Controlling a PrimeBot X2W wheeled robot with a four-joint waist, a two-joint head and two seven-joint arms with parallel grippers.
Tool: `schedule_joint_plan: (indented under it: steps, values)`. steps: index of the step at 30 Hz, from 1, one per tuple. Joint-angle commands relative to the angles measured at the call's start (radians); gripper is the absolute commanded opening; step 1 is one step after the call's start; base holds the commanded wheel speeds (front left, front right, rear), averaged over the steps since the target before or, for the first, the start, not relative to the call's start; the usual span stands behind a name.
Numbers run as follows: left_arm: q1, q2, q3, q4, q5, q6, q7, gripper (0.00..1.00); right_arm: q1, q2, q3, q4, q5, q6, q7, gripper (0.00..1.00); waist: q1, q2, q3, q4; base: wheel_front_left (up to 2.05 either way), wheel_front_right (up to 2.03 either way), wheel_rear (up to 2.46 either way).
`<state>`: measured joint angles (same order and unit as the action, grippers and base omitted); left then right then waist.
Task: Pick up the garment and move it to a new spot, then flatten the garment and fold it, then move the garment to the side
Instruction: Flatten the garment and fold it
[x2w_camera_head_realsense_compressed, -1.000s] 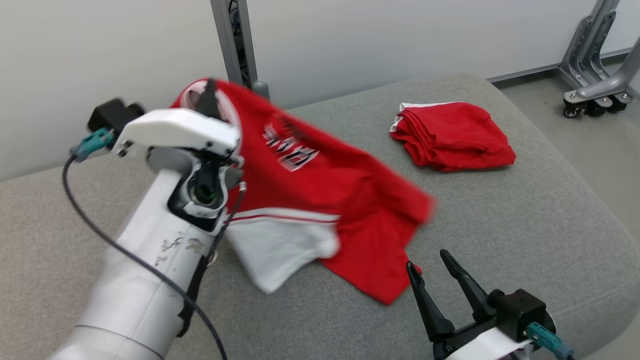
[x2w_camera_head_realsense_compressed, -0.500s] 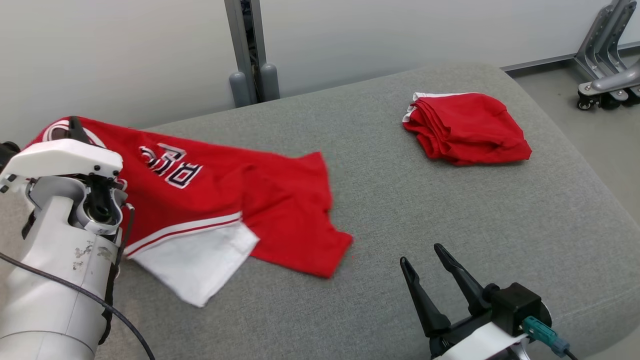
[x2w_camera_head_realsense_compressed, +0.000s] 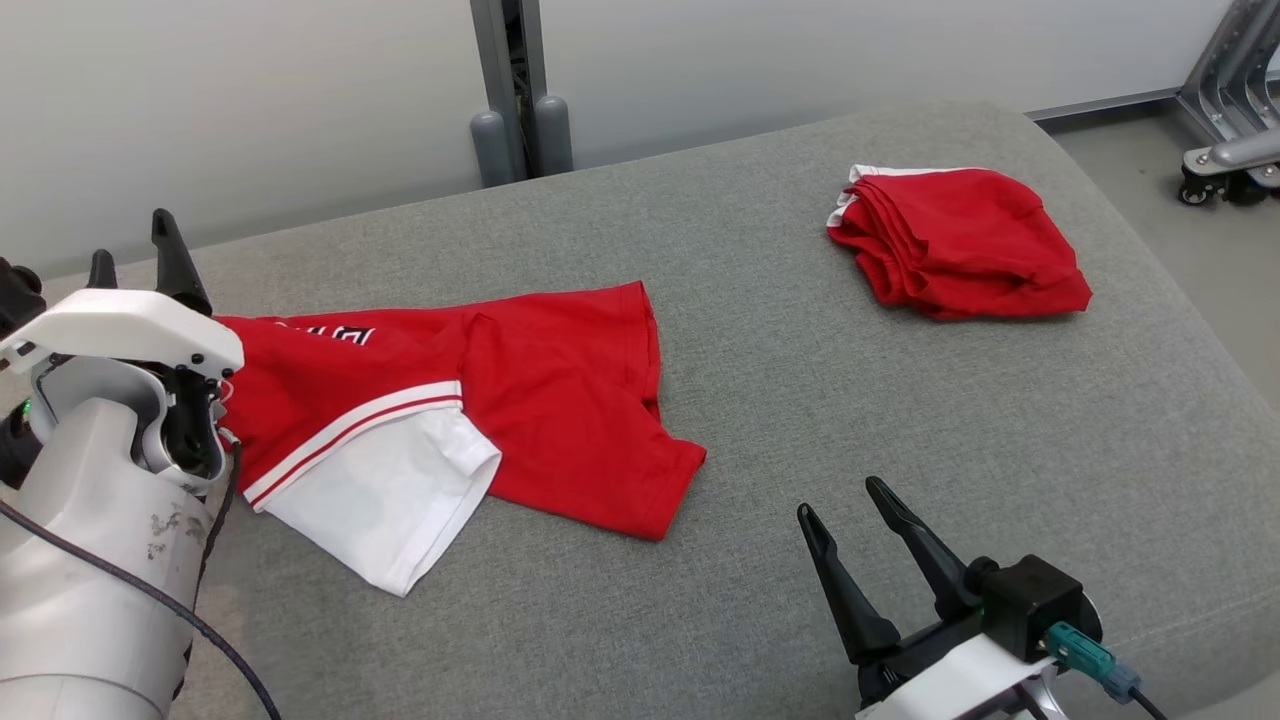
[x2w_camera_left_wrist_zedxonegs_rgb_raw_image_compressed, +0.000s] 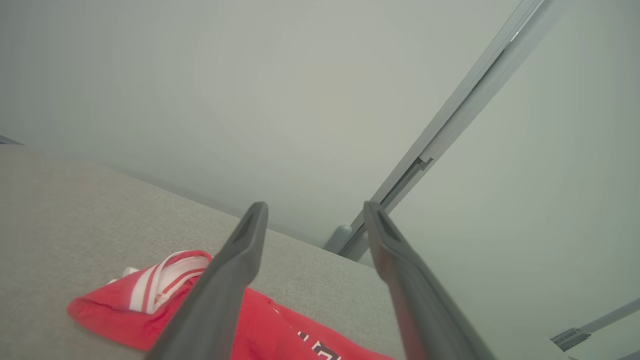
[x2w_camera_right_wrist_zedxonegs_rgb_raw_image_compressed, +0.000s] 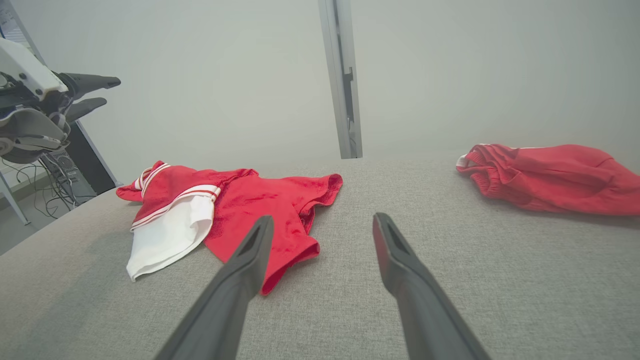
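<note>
Head view: red shirt (x2w_camera_head_realsense_compressed: 560, 400) lies on gray cushion (x2w_camera_head_realsense_compressed: 800, 420) by pale wall (x2w_camera_head_realsense_compressed: 250, 100). Left gripper (x2w_camera_head_realsense_compressed: 130, 237) and right gripper (x2w_camera_head_realsense_compressed: 838, 496): jaws wide, empty.

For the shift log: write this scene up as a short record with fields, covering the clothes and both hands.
surface: grey cushion
main item: red shirt with a white sleeve, lying rumpled on the cushion's left part, not flattened or folded
other item: folded garment, red, at the far right, apart from the shirt
left arm: left hand open, empty, raised near the shirt's collar end
right arm: right hand open, empty, near the front edge, touching neither item
</note>
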<state>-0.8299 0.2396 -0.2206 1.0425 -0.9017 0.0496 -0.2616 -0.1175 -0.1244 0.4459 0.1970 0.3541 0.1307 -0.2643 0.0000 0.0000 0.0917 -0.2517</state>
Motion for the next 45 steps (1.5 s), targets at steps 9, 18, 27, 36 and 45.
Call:
schedule_joint_plan:
  steps: [9,18,27,36,45]
  values:
    - [0.237,-0.006,0.147,-0.327,0.199,0.000,-0.003,1.00,0.024,0.003,-0.015,-0.007,-0.006,0.000,-0.001,1.00,0.0000,0.0000,-0.024,0.047,0.00,0.00,0.00]
    - [0.470,-0.108,0.176,-0.493,0.244,-0.006,-0.003,1.00,0.042,-0.001,-0.020,-0.008,-0.007,0.000,-0.001,1.00,0.0000,0.0000,-0.045,0.084,0.00,0.00,0.00]
    - [0.627,-0.173,0.097,-0.516,0.172,0.013,0.118,1.00,0.053,-0.008,-0.015,-0.005,-0.003,0.000,-0.001,1.00,0.0000,0.0000,-0.061,0.101,0.00,0.00,0.00]
    - [0.589,-0.185,-0.009,-0.408,0.115,0.042,0.234,1.00,0.035,-0.019,0.005,0.000,0.007,0.000,-0.001,1.00,0.0000,0.0000,-0.057,0.089,0.00,0.00,0.00]
    - [0.534,-0.184,-0.101,-0.280,0.178,0.070,0.211,0.96,0.030,-0.030,0.013,-0.002,0.011,0.000,-0.001,1.00,0.0000,0.0000,-0.050,0.052,0.00,0.00,0.00]
